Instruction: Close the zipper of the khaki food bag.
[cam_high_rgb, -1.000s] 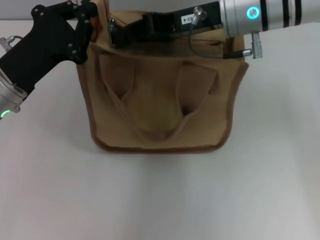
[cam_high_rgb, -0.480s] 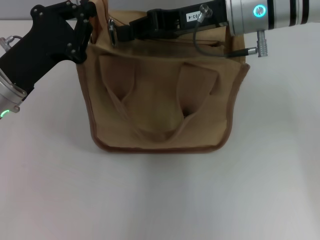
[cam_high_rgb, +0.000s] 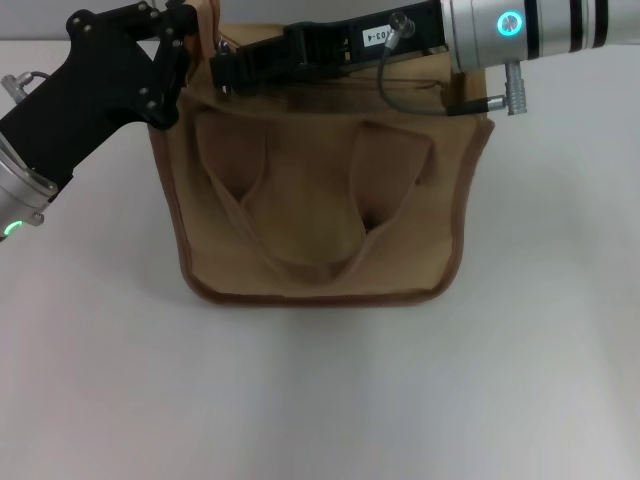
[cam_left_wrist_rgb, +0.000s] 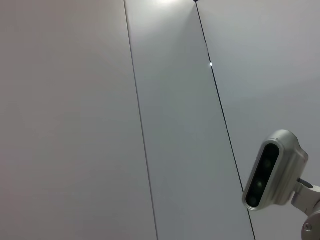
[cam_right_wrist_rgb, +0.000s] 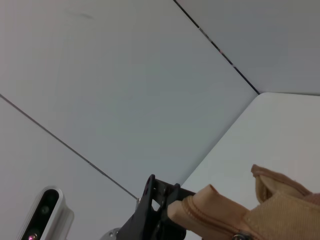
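White table (cam_high_rgb: 330, 390), plain matte surface, visible on all sides in head view; a corner of it also shows in right wrist view (cam_right_wrist_rgb: 280, 135). Behind the table: light grey wall panels (cam_left_wrist_rgb: 75, 125) separated by thin dark seams (cam_left_wrist_rgb: 141, 130); one seam carries a small bright glint. Bright light patch at the upper edge of the wall in left wrist view. Grey oblong camera (cam_left_wrist_rgb: 272, 169) with dark lens window, on a grey mount, sits on the right robot arm; same kind of unit seen in right wrist view (cam_right_wrist_rgb: 44, 215).
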